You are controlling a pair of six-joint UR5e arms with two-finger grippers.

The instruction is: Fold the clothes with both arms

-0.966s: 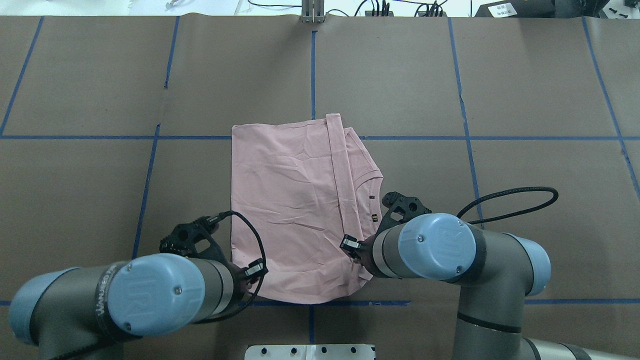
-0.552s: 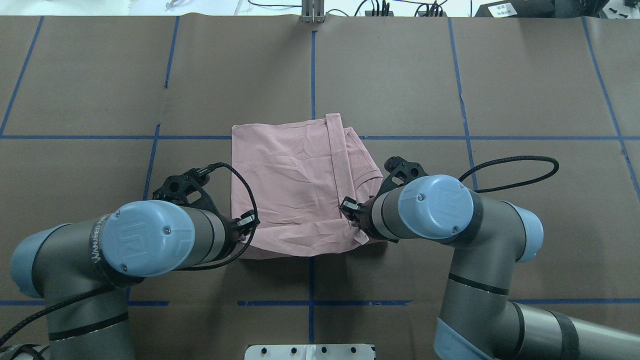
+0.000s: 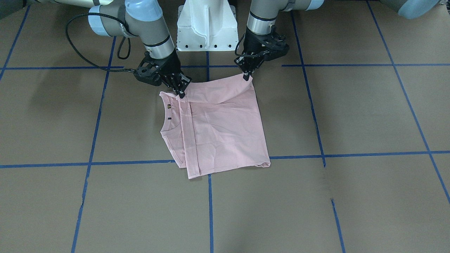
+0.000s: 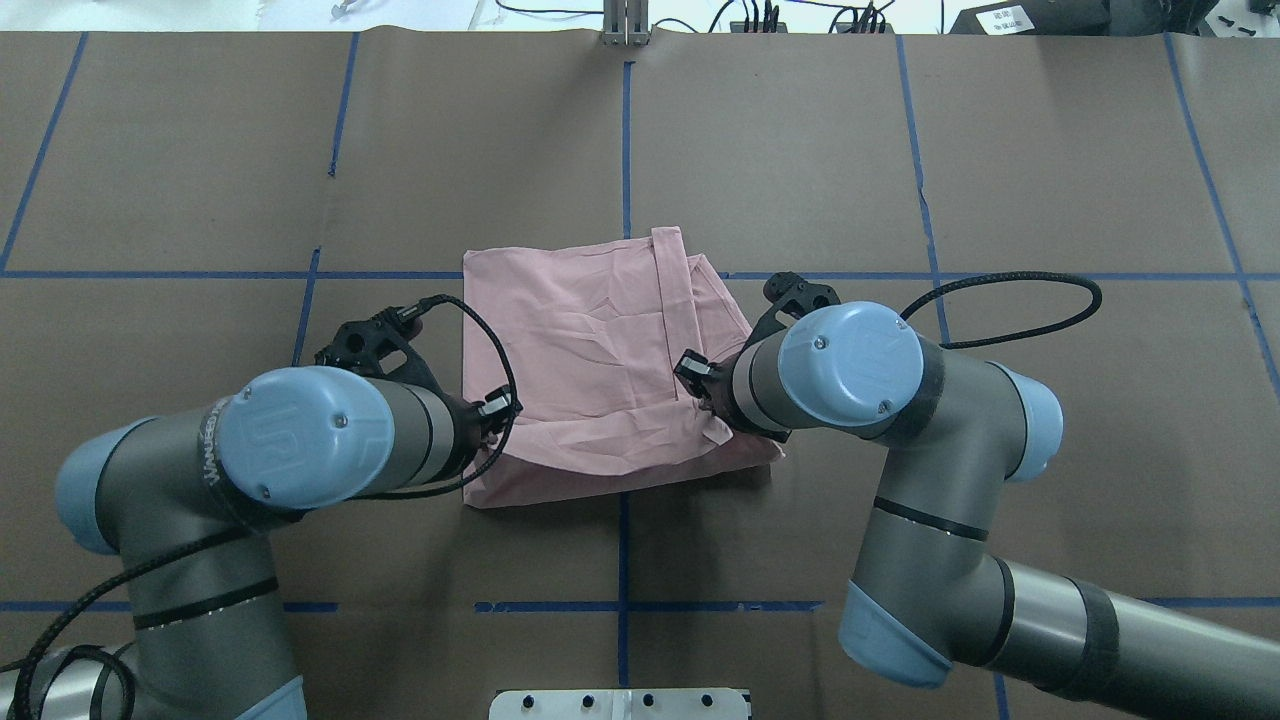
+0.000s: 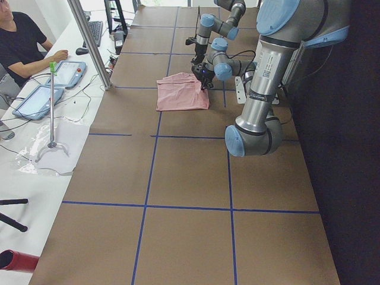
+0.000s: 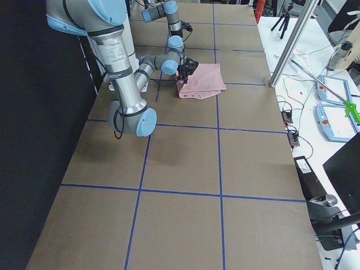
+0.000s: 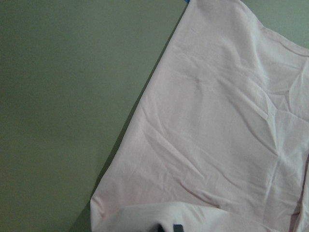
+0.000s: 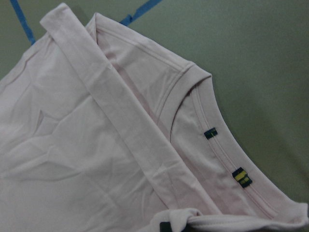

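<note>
The clothes are one pale pink T-shirt (image 3: 225,130), lying folded on the brown table cover (image 3: 351,116); its printed side is hidden. My left gripper (image 3: 247,76) is shut on one corner of the side nearest the robot, and my right gripper (image 3: 180,92) is shut on the other. Both hold that edge lifted and doubled over the shirt (image 4: 580,340). The right wrist view shows the neckline (image 8: 217,145) with two small tags and a folded strip of cloth. Creased pink cloth (image 7: 217,135) fills much of the left wrist view.
The white pedestal base (image 3: 206,28) stands behind the shirt on the robot's side. Blue tape lines (image 3: 316,154) cross the brown cover. In the exterior left view a person (image 5: 24,41) sits at a side bench with tablets beside a metal post (image 5: 89,41).
Both grippers have carried the near side farther from the robot's base, over the shirt. The fold line has moved up and less of the shirt lies flat.
</note>
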